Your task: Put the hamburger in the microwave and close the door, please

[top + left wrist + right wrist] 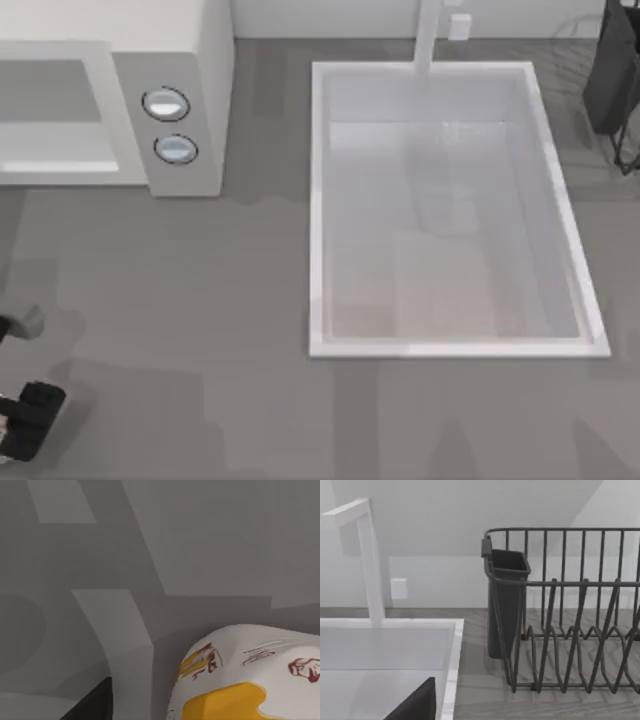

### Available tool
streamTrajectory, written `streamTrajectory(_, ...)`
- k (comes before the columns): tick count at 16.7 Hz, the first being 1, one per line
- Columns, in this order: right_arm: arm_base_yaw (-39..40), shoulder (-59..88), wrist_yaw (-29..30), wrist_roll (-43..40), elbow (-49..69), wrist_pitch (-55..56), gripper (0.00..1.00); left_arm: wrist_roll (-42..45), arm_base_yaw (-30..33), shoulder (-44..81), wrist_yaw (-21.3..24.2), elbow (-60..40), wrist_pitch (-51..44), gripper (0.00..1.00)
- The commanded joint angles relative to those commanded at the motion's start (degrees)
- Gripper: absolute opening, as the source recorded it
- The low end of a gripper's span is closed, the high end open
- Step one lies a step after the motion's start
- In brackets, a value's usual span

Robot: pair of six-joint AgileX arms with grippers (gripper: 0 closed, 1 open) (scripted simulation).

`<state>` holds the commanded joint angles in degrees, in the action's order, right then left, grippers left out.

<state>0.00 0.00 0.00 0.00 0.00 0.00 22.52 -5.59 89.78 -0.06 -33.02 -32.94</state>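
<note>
Hamburger (250,675): wrapped, close under left wrist camera, on grey counter.
Left gripper (20,380): table's near-left edge; finger state perhaps open, cannot tell.
Microwave (180,90): far left.

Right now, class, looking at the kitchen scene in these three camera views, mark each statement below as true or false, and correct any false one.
1. The microwave sits at the top view's left, with two round knobs on its panel. True.
2. The sink lies to the left of the microwave. False: it lies to the microwave's right.
3. The left wrist view shows the hamburger close to the camera, white with yellow and red markings. True.
4. A dark wire dish rack stands on the counter beside the sink. True.
5. The hamburger lies inside the sink basin. False: the basin holds nothing, and the hamburger shows by the left arm's wrist camera.
</note>
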Motion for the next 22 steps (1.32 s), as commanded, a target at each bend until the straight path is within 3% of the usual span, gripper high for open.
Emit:
streamTrajectory(4,0.00,0.00,0.00,0.00,0.00,0.00,1.00,0.01,-0.01,0.16,0.00,0.14,0.26,1.00)
streamTrajectory(17,0.00,0.00,0.00,0.00,0.00,0.00,1.00,0.01,-0.01,0.16,0.00,0.14,0.26,0.02)
streamTrajectory(22,0.00,0.00,0.00,0.00,0.00,0.00,1.00,0.01,-0.01,0.16,0.00,0.14,0.26,0.00)
